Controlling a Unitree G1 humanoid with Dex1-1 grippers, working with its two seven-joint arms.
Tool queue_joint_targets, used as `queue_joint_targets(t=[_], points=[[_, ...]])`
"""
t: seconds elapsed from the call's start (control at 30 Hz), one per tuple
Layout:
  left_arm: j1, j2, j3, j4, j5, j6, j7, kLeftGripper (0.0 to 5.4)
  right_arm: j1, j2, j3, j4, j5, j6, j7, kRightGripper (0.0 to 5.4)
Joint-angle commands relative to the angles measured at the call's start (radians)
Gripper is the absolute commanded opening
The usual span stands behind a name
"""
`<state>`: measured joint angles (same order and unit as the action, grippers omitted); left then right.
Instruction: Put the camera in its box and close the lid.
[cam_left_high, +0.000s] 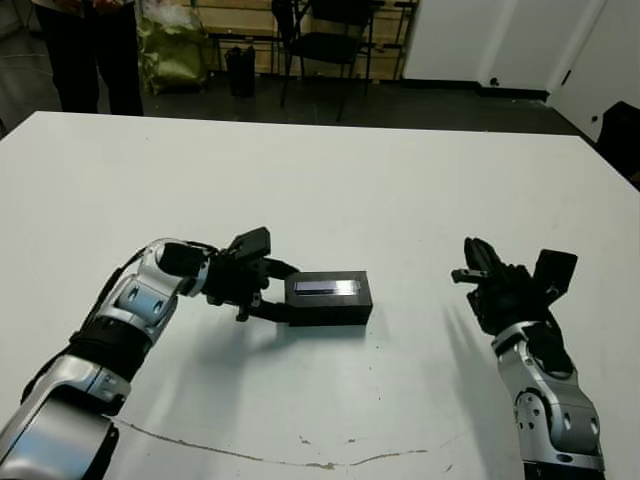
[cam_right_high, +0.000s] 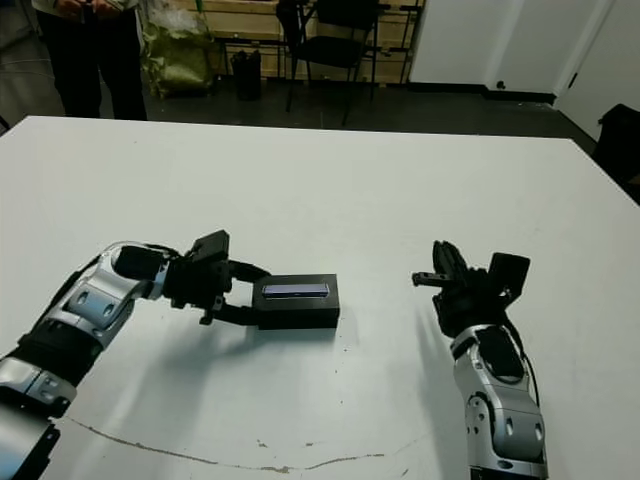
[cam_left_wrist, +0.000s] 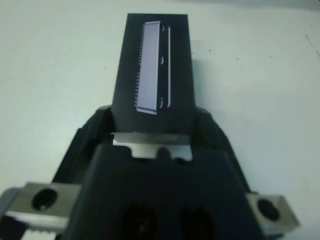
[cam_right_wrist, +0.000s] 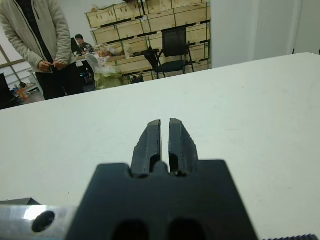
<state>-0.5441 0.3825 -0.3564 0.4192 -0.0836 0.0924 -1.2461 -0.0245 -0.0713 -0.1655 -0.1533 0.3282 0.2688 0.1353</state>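
White tabletop (cam_left_high: 330, 170) fills most of both head views, marked near the robot's edge by a thin dark crack, with chairs, stacked crates and a standing person (cam_right_wrist: 37, 40) in the room beyond. Near the middle of the table sits the box (cam_left_high: 328, 299), a black block with the lid (cam_left_wrist: 152, 65) already on top, its long bluish-grey strip facing up; the camera itself is not visible anywhere, so it is presumably shut inside, though the pictures cannot confirm that. The left gripper (cam_left_high: 283, 294) has its two black fingers straddling the box's end nearest it, one on each long side, and appears to clamp it rather than merely flank it. The right gripper (cam_right_wrist: 165, 137) hangs well apart to the right, above bare table, holding nothing, its fingers drawn together with only a slit between them. The likeliest trouble lies in the letting-go: if the left fingers open unevenly or drag as they back away, they could slide the box along the smooth surface or skew the lid off its seat. A squeeze low on the sides might also pinch the tray while the lid sits only loosely, leaving it half closed. Whether the lid is fully seated all round cannot be judged from these views.
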Motion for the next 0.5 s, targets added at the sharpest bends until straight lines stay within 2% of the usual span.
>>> queue_joint_targets(t=[0.03, 0.23, 0.5], points=[[0.036, 0.018, -0.023, 0.027, 0.033, 0.010, 0.000, 2.57, 0.007, 0.005, -0.003, 0.012, 0.002, 0.010, -0.007, 0.00], [0.033, 0.022, -0.030, 0.024, 0.036, 0.012, -0.005, 2.57, 0.015, 0.008, 0.002, -0.022, 0.000, 0.037, -0.028, 0.00], [0.025, 0.011, -0.032, 0.049, 0.038, -0.013, -0.011, 2.57, 0.011, 0.009, -0.009, 0.006, 0.016, 0.020, -0.009, 0.00]])
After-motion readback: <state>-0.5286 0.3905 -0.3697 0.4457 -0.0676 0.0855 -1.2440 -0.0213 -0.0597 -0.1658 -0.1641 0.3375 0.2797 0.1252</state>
